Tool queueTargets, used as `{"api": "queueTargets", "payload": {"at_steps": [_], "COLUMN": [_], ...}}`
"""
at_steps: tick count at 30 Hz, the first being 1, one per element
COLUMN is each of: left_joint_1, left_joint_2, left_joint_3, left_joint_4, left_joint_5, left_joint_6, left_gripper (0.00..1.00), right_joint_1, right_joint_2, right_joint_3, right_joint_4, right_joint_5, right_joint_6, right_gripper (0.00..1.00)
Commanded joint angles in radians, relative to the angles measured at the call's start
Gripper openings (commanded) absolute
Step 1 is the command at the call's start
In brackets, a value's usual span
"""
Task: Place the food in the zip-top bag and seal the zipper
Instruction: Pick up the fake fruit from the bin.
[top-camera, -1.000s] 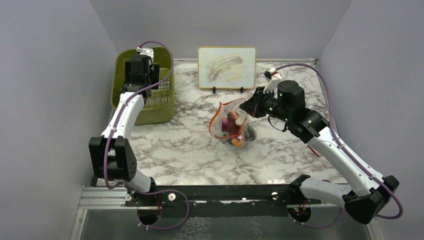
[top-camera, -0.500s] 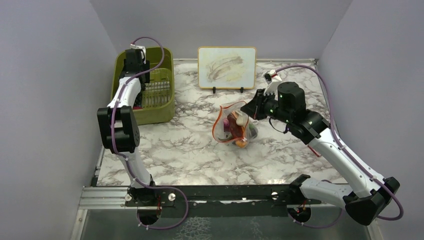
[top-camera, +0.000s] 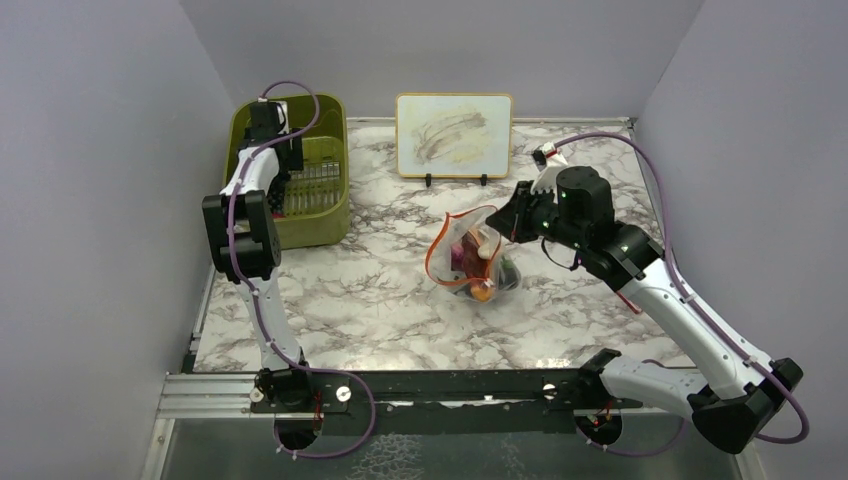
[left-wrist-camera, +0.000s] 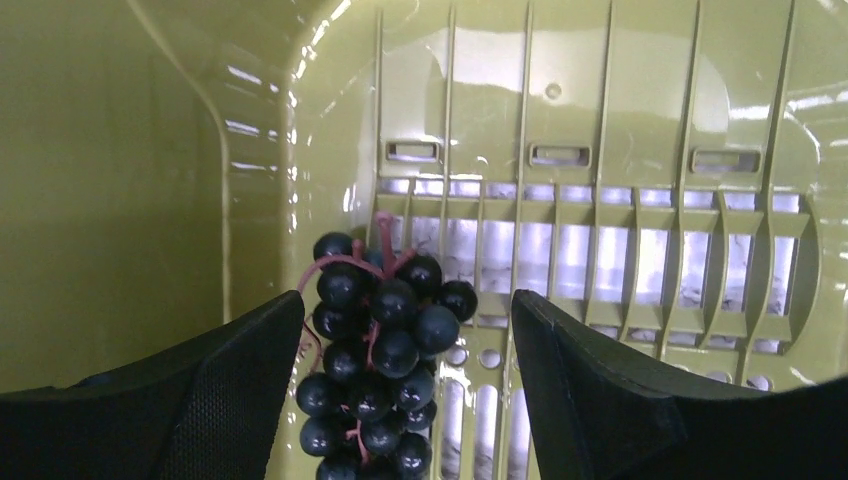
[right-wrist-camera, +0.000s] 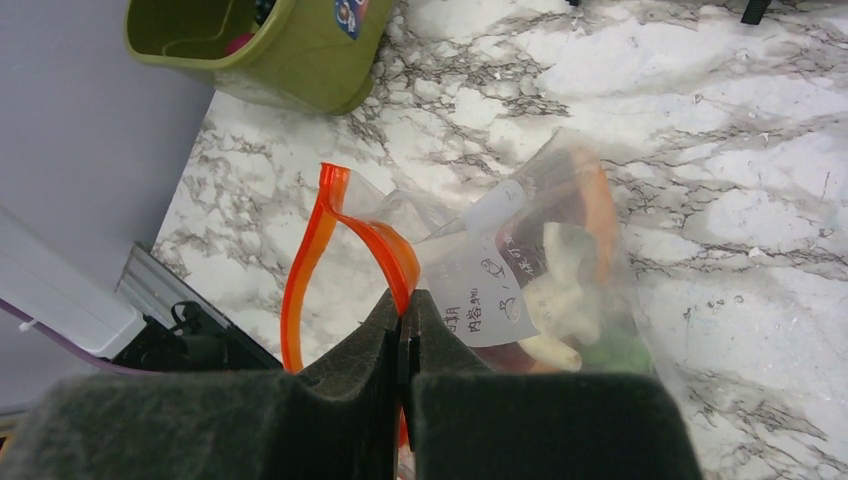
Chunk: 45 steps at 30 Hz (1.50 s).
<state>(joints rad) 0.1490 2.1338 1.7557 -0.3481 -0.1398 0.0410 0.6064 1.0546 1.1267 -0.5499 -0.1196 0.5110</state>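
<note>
Purple grapes (left-wrist-camera: 385, 370) in the olive bin (left-wrist-camera: 620, 120), within the spread left claw (left-wrist-camera: 405, 300)

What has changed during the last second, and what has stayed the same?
The left gripper moved toward the far end of the green bin; its open jaws now flank the grapes, nothing grasped yet. The right gripper stayed shut on the zipper, holding the bag, which barely shifted.

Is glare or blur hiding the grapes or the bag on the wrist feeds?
Left wrist: grapes sharp, though glare streaks the bin wall and its slots are backlit. Right wrist: zipper and bag crisp, contents visible; only the right gripper, close to the lens, looks soft.
</note>
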Motion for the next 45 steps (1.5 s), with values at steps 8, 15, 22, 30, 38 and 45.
{"api": "queueTargets", "payload": {"at_steps": [8,15,22,30,38,45], "left_joint_1": [0.022,0.034,0.033,0.007,-0.009,-0.009], "left_joint_2": [-0.072,-0.019,0.037,0.049,-0.004,-0.09], "left_joint_3": [-0.065,-0.076,-0.058,-0.057,-0.062,-0.068], "left_joint_4": [-0.097,-0.113,-0.119,-0.119,-0.123,-0.12], "left_joint_5": [-0.043,-0.054,-0.022,0.148,0.167,0.177], "left_joint_6": [0.033,0.064,0.066,0.005,-0.033,-0.05], "left_gripper": [0.85,0.85,0.78,0.53,0.36,0.31], "right_joint_1": [-0.004,-0.003,-0.003,-0.004,-0.004,-0.004], "right_joint_2": [-0.049,-0.059,-0.059,-0.077,-0.089,-0.1], "right_joint_3": [0.032,0.023,0.026,-0.006,-0.027,-0.068], "right_joint_4": [0.037,0.023,0.03,0.057,0.088,0.107], "right_joint_5": [0.031,0.057,0.075,0.05,0.041,0.012], "right_joint_6": [0.018,0.037,0.064,0.076,0.071,0.095], "right_gripper": [0.01,0.01,0.01,0.01,0.01,0.01]}}
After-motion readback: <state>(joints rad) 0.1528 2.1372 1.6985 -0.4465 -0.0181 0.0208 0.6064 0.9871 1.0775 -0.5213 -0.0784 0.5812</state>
